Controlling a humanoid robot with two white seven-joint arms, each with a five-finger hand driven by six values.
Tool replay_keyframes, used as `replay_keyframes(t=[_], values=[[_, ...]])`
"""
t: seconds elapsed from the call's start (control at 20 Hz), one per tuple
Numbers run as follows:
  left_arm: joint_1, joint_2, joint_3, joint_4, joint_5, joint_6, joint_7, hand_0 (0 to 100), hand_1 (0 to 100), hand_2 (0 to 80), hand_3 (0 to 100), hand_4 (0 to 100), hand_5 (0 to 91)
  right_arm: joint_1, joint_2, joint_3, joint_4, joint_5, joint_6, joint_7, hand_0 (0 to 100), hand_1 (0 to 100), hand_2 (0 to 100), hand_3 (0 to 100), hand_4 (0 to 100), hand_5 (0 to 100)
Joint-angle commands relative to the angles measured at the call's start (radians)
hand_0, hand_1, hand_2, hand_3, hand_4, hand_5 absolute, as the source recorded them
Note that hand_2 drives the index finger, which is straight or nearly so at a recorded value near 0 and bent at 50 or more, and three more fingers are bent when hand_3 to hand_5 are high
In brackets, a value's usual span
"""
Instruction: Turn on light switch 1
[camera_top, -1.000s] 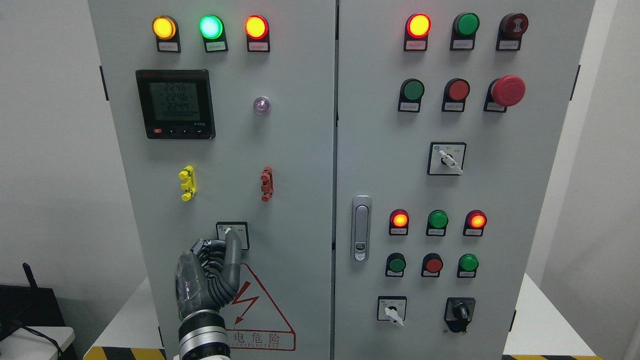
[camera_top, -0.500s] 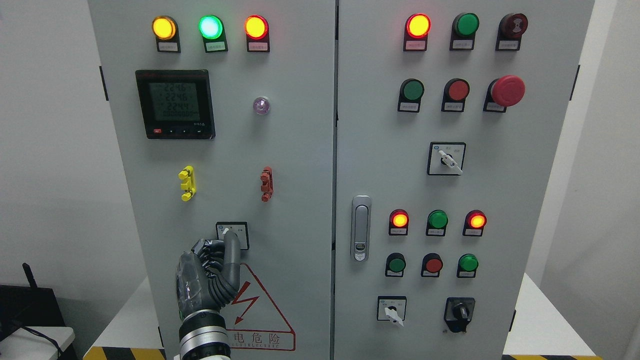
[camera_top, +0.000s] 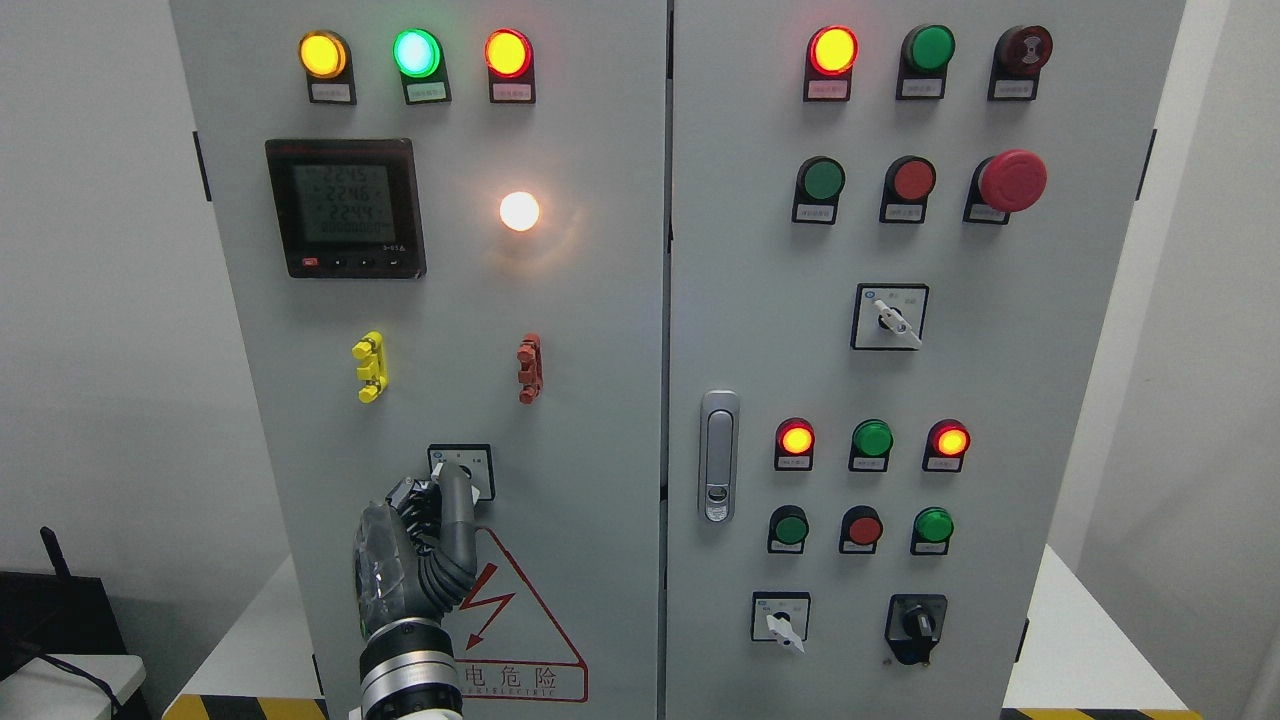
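Note:
Light switch 1 (camera_top: 478, 466) is a small square rotary selector low on the grey cabinet's left door (camera_top: 600, 400). My left hand (camera_top: 445, 487) comes up from the bottom edge and is shut on its knob. One grey finger (camera_top: 455, 505) lies over the knob and the others are curled to its left. The knob's white pointer tip shows at the finger's lower right. Above, the round lamp (camera_top: 519, 211) beside the meter glows bright white-orange. My right arm is out of view.
The left door also carries a digital meter (camera_top: 345, 208), three lit lamps at the top, a yellow clip (camera_top: 369, 366), a red clip (camera_top: 529, 368) and a hazard triangle (camera_top: 520, 640). The right door holds buttons, selector switches, a red emergency stop (camera_top: 1012, 180) and a handle (camera_top: 718, 455).
The knob's white pointer has swung from upper left to lower right under my finger. The round lamp beside the meter, dark before, is now lit. The view has shifted slightly.

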Motion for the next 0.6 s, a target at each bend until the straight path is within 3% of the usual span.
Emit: replay_keyframes(t=[0.0, 0.3, 0.55], values=[[-0.001, 0.0, 0.001, 0.0, 0.002, -0.001, 0.007, 67, 13, 57.5, 77, 85, 82.6, 0.0, 0.0, 0.0, 0.0, -0.017, 0.0, 0.0, 12, 39, 0, 0, 0, 0], [0.004, -0.001, 0.001, 0.001, 0.002, -0.001, 0.007, 57, 9, 57.8, 78, 85, 82.6, 0.0, 0.0, 0.0, 0.0, -0.017, 0.001, 0.0, 12, 39, 0, 0, 0, 0], [0.005, 0.0, 0.001, 0.0, 0.002, -0.001, 0.007, 46, 12, 58.1, 78, 85, 82.4, 0.0, 0.0, 0.0, 0.0, -0.018, 0.0, 0.0, 12, 39, 0, 0, 0, 0]])
